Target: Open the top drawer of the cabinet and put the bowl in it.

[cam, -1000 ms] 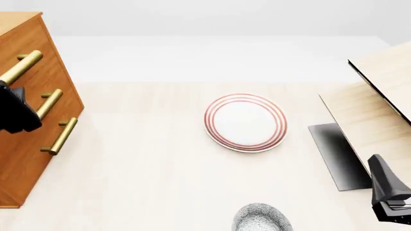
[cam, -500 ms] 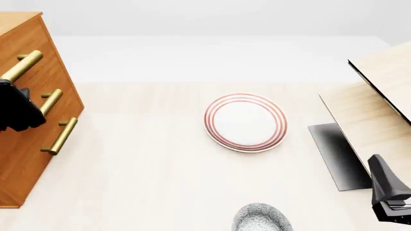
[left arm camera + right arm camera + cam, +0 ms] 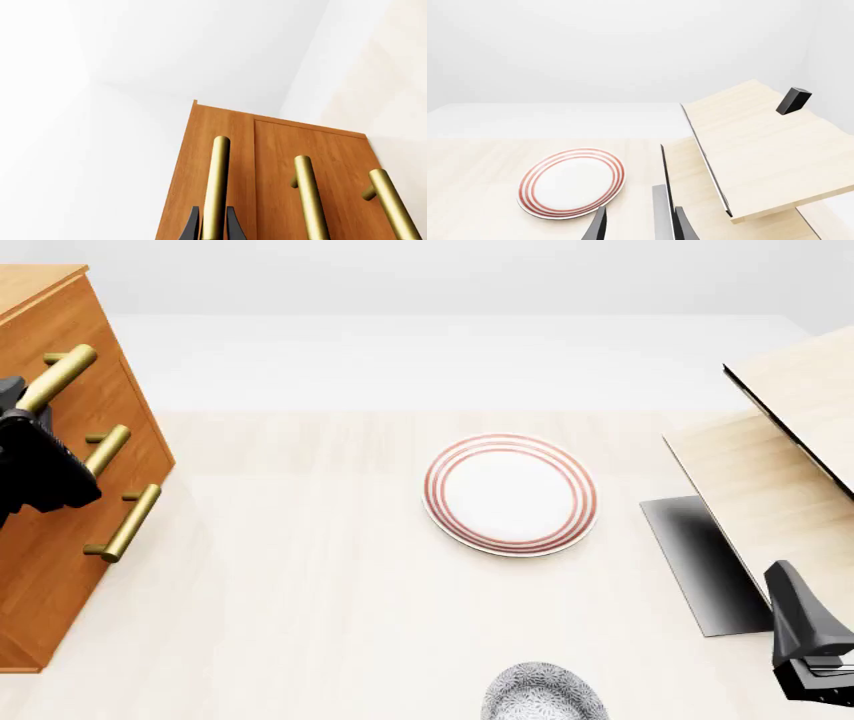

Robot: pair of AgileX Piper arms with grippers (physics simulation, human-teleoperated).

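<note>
In the left wrist view, the brass handle [image 3: 217, 190] of the top drawer [image 3: 203, 170] is being clamped between the black fingers [image 3: 192, 227] of the left gripper [image 3: 212, 226], closed tight against the bar.

In the front view, the cabinet [image 3: 60, 490] is being shown at the table's left edge, and the bowl [image 3: 541, 692] at the near edge, below the red-ringed plate [image 3: 510, 494].

In the right wrist view, the right gripper [image 3: 639, 225] is being held slightly parted, with nothing gripped.

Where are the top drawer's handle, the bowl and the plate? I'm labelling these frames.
top drawer's handle [image 3: 217, 190]: left wrist view, middle of the brass bar.
bowl [image 3: 539, 692]: front view, speckled rim.
plate [image 3: 510, 494]: front view, white centre.
</note>
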